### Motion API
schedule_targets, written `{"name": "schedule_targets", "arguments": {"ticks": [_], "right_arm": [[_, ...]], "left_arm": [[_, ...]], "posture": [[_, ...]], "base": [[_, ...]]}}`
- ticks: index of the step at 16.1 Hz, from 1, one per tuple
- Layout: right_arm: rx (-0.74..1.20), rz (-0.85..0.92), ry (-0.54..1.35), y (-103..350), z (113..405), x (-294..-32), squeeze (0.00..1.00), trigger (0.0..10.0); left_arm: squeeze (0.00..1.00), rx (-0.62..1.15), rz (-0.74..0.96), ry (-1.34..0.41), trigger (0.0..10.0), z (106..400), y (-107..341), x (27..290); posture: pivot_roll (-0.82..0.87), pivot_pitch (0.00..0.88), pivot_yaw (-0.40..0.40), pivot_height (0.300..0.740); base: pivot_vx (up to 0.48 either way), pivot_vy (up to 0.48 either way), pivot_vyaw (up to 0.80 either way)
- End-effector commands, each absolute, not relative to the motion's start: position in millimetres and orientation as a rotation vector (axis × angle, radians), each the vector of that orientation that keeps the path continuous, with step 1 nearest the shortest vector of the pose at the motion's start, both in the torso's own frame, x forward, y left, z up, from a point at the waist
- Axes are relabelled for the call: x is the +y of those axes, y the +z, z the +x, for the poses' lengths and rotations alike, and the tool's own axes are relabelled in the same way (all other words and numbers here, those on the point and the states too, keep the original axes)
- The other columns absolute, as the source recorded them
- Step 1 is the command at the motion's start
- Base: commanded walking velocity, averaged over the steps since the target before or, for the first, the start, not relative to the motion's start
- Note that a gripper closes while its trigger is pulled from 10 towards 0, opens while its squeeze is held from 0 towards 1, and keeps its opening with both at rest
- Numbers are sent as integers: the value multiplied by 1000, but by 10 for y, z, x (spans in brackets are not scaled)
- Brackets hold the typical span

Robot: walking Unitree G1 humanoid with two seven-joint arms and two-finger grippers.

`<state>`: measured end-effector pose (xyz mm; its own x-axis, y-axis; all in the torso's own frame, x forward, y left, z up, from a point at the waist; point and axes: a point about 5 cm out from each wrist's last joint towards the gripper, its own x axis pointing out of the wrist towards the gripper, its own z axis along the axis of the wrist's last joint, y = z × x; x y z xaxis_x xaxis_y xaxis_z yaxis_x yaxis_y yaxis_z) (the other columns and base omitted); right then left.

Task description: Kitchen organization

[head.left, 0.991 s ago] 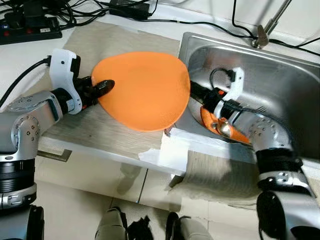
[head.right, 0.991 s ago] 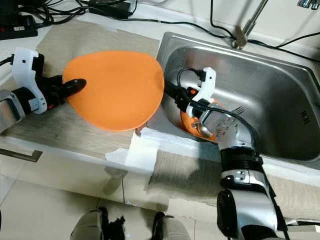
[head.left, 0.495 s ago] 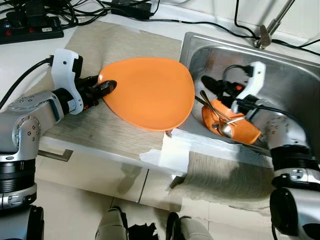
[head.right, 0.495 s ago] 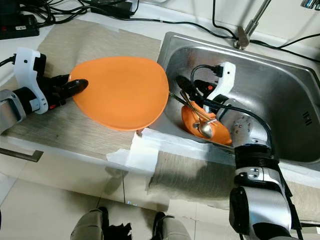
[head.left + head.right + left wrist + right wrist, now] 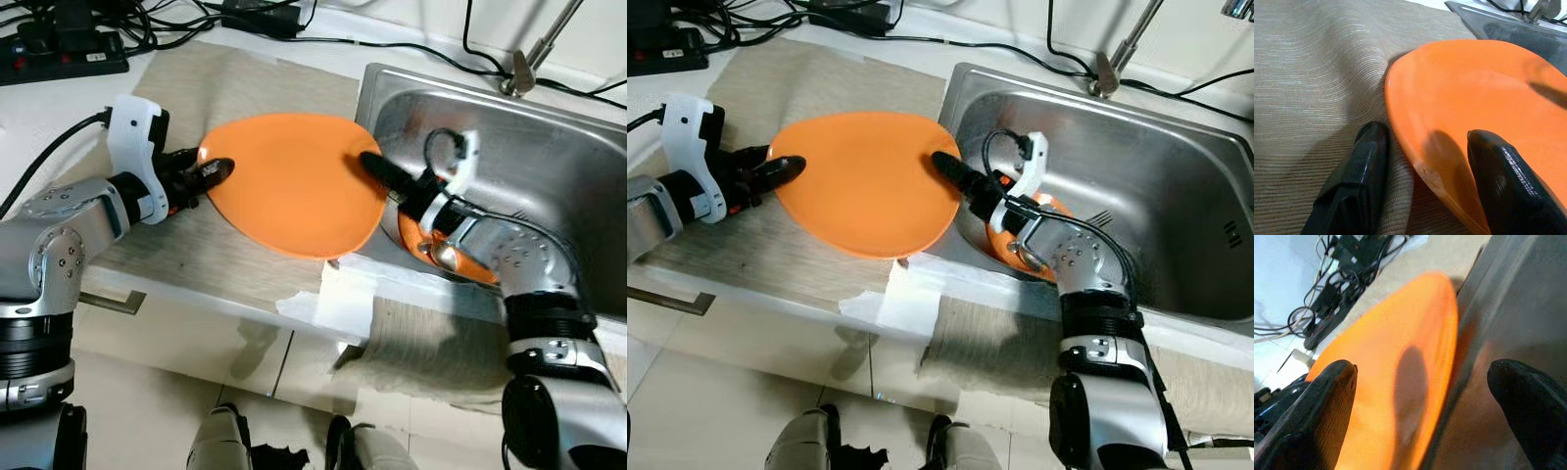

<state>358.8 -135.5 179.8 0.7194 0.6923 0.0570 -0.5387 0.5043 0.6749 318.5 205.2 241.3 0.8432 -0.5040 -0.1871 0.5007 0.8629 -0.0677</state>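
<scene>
An orange plate (image 5: 294, 184) rests on the beige counter mat (image 5: 196, 88), its far edge reaching the rim of the steel sink (image 5: 549, 147). Its near rim is between the open fingers of the left gripper (image 5: 208, 174), one finger above and one below. The right gripper (image 5: 955, 174) is spread apart astride the plate's opposite edge. An orange bowl (image 5: 1029, 250) with a spoon is seen in the sink.
</scene>
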Motion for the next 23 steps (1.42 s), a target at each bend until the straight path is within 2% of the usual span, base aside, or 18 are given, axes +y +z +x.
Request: {"name": "schedule_targets", "arguments": {"ticks": [1, 2, 4, 5, 6, 7, 18, 23], "right_arm": [[269, 711, 741, 1750, 3556, -1367, 133, 10000], [287, 702, 733, 1723, 3554, -1358, 0, 10000], [329, 681, 711, 1651, 3546, -1349, 0, 10000], [328, 722, 716, 1655, 3537, -1360, 0, 4471], [325, 736, 717, 1661, 3537, -1373, 0, 1608], [320, 755, 716, 1672, 3537, -1390, 0, 0], [294, 862, 757, 1767, 3520, -1410, 0, 0], [264, 942, 740, 1837, 3540, -1511, 0, 0]], "left_arm": [[0, 252, -17, -701, 10000, 3128, 2305, 1756], [0, 253, -15, -705, 10000, 3125, 2303, 1754], [0, 255, -10, -720, 10000, 3114, 2298, 1735], [0, 256, -5, -731, 10000, 3107, 2301, 1724], [0, 256, -4, -735, 10000, 3106, 2303, 1722], [0, 256, -2, -737, 10000, 3106, 2306, 1723], [0, 237, 23, -727, 10000, 3116, 2332, 1744], [0, 194, 35, -696, 10000, 3156, 2416, 1777]], "posture": [[-100, 172, -108, 740], [-100, 172, -108, 740], [-100, 167, -107, 740], [-101, 166, -103, 740], [-101, 167, -103, 740], [-101, 168, -101, 740], [-96, 167, -97, 740], [-97, 171, -94, 740]], "base": [[0, 0, 0], [0, 0, 0], [0, 0, 0], [0, 0, 0], [0, 0, 0], [0, 0, 0], [0, 0, 0], [0, 0, 0]]}}
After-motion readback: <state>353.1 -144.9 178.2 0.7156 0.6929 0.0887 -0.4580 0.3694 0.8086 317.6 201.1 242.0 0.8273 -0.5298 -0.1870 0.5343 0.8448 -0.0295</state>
